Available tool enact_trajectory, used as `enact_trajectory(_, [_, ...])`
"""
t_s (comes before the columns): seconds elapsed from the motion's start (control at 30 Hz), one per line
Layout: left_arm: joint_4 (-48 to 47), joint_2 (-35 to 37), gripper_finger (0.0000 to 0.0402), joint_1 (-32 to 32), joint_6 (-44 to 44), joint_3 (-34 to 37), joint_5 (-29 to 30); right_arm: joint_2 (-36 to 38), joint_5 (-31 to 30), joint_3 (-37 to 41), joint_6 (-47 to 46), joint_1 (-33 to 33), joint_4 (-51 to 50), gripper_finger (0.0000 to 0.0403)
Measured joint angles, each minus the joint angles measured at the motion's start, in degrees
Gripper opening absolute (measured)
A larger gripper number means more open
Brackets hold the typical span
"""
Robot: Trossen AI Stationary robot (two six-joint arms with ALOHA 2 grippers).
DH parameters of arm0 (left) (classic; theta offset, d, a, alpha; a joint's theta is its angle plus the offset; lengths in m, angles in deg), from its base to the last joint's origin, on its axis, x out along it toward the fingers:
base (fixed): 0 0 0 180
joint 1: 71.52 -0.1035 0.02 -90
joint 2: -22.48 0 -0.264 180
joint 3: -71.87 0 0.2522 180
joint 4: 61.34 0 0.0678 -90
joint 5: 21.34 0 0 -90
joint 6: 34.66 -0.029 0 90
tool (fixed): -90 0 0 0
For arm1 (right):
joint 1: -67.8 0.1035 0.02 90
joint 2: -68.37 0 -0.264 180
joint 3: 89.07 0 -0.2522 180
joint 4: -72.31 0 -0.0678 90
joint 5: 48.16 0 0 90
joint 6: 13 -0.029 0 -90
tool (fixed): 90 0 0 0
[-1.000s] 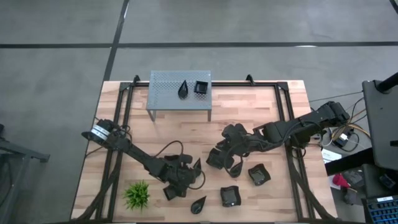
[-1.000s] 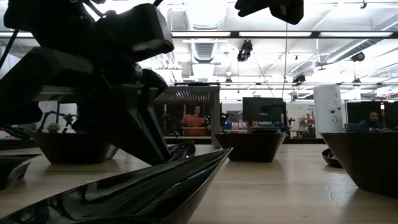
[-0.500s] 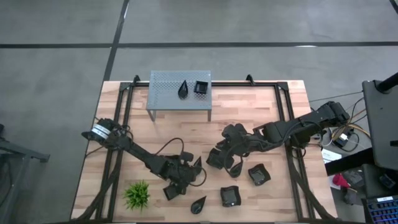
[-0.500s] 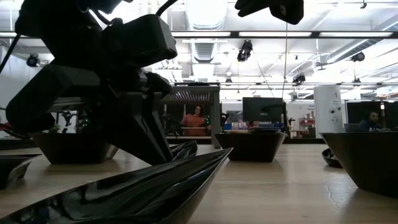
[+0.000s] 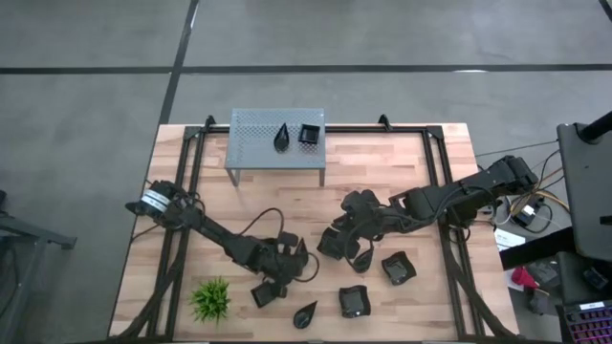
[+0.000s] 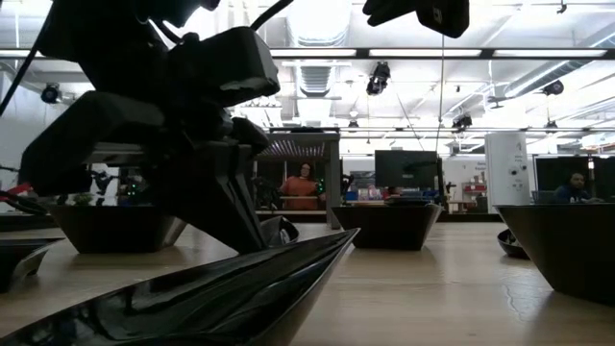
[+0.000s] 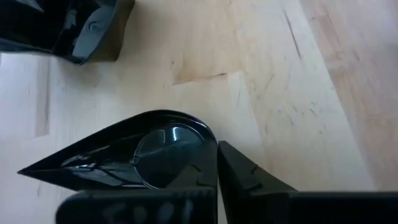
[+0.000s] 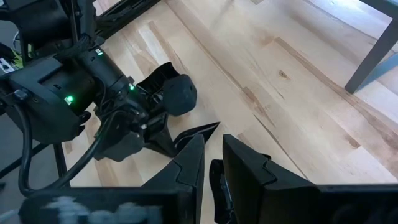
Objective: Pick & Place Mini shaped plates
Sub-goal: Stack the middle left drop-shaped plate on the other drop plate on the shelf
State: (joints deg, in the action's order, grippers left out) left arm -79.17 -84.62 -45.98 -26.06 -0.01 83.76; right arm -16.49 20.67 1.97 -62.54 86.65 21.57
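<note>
My left gripper (image 5: 296,261) is near the table's middle, shut on a black teardrop plate (image 7: 143,155), which also shows in the high view (image 5: 303,250). My right gripper (image 5: 333,247) hovers just to its right and holds nothing. Loose on the wood lie a square plate (image 5: 268,291), a teardrop plate (image 5: 306,313) and two more square plates (image 5: 354,302) (image 5: 398,268). A teardrop plate (image 5: 283,139) and a square plate (image 5: 310,134) rest on the grey stand (image 5: 253,153). My left gripper has the teardrop plate by the rim of its rounded end (image 7: 210,140), one finger inside the dish and one finger (image 7: 245,177) outside. The pointed end (image 7: 25,171) points away from the fingers. The plate sits low over the wood; whether it is lifted clear, I cannot tell. My right gripper has its two fingers (image 8: 252,168) a little apart, with nothing between them.
A small spiky green plant (image 5: 210,299) stands near the table's front left. The grey perforated stand takes up the far middle. Black frame rails (image 5: 442,191) run along the table's sides. Bare wood (image 5: 277,205) lies between the stand and the grippers. People stand in the room beyond (image 6: 305,187).
My left gripper, now shut on the teardrop plate, has moved a little toward the far edge and come down slightly, and the plate has stayed about where it was. The square plate beside it shows more fully now. My right arm has kept still.
</note>
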Motion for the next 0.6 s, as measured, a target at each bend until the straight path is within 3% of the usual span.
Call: enact_trajectory(0.6, [-13.89,0.42,0.0000,0.12,-0.47,-8.45,0.34,0.00,-0.04,0.00,0.17,-0.02,0.00,0.0056])
